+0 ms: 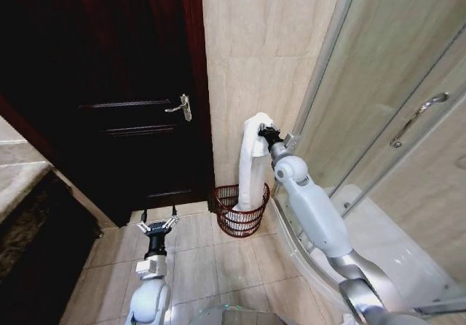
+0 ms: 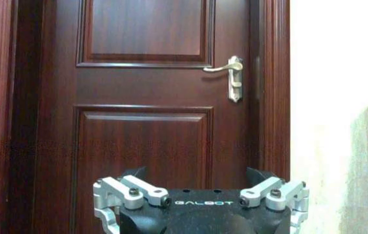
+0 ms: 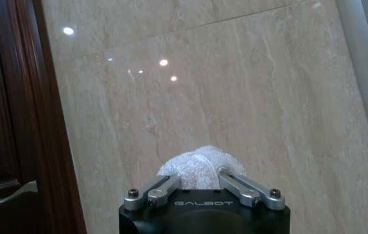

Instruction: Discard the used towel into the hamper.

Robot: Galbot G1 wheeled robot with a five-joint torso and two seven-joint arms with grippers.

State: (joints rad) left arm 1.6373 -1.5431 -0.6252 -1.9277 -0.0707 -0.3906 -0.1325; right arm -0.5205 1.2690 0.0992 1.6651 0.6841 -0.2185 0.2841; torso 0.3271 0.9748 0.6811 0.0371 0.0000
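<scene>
1. Right gripper [image 1: 265, 132]: raised in front of the beige tiled wall [image 1: 247, 63], above the hamper; its fingers are clamping the bunched top of the towel, whose white tuft is showing between the finger links in the right wrist view [image 3: 199, 168].
2. Towel [image 1: 251, 166]: white, hanging straight down from the right gripper in a long fold; its lower end is reaching into the hamper's open top.
3. Hamper [image 1: 241, 210]: round open-weave basket of dark reddish-brown wire, standing on the floor tiles [image 1: 196, 267] at the foot of the wall, just right of the door and just left of the shower enclosure.
4. Left gripper [image 1: 158, 226]: hovering low on the left, well apart from the hamper, its jaws standing spread wide and holding nothing; the finger bases are showing at the near edge of the left wrist view [image 2: 200, 207], which is facing the door.
5. Door [image 1: 116, 84]: dark wood, panelled, closed, with a metal lever handle [image 1: 180, 107].
6. Shower enclosure [image 1: 393, 121]: glass panels on the right, with a bar handle [image 1: 416, 117].
</scene>
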